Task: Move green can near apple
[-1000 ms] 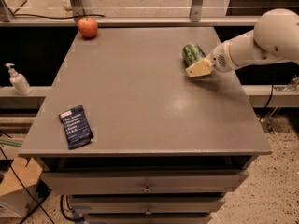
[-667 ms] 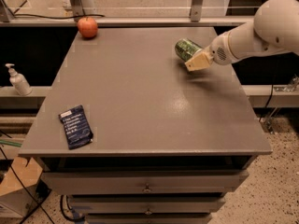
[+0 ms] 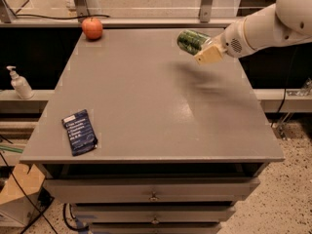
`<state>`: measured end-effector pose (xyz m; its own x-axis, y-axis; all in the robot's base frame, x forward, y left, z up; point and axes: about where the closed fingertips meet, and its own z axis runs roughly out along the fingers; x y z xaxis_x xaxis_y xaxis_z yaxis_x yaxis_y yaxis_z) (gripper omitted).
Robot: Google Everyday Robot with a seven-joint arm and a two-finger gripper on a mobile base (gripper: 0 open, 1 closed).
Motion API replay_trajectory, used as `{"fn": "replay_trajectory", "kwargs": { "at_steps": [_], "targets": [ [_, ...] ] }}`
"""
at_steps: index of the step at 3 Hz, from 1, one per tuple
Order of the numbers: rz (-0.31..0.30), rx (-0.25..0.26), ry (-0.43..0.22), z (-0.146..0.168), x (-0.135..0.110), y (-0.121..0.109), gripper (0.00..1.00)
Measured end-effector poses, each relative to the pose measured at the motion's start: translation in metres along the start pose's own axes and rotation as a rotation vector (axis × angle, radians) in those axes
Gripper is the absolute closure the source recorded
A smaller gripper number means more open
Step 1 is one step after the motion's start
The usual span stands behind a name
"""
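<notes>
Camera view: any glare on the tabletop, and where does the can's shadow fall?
Camera view: soft pale sheen on the table right of centre, no hard glare; camera view: a diffuse smeared shadow lies on the top below the green can, apart from it, the can held aloft by the gripper near the far right edge.

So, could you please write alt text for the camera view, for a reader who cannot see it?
The gripper holds the green can tilted above the far right of the grey table. The apple sits at its far left corner, a blue packet front left.
</notes>
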<state>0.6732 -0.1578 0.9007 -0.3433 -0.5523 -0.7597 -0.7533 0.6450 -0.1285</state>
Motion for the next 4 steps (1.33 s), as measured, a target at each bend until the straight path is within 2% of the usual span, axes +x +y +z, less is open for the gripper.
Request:
{"fn": "replay_trajectory", "kwargs": {
  "at_steps": [1, 3, 4],
  "targets": [
    [0.04, -0.006, -0.028, 0.016, -0.001, 0.0, 1.0],
    [0.056, -0.068, -0.16, 0.077, -0.048, 0.004, 1.0],
    [0.049, -0.106, -0.171, 0.117, -0.064, 0.016, 1.0]
  ]
}}
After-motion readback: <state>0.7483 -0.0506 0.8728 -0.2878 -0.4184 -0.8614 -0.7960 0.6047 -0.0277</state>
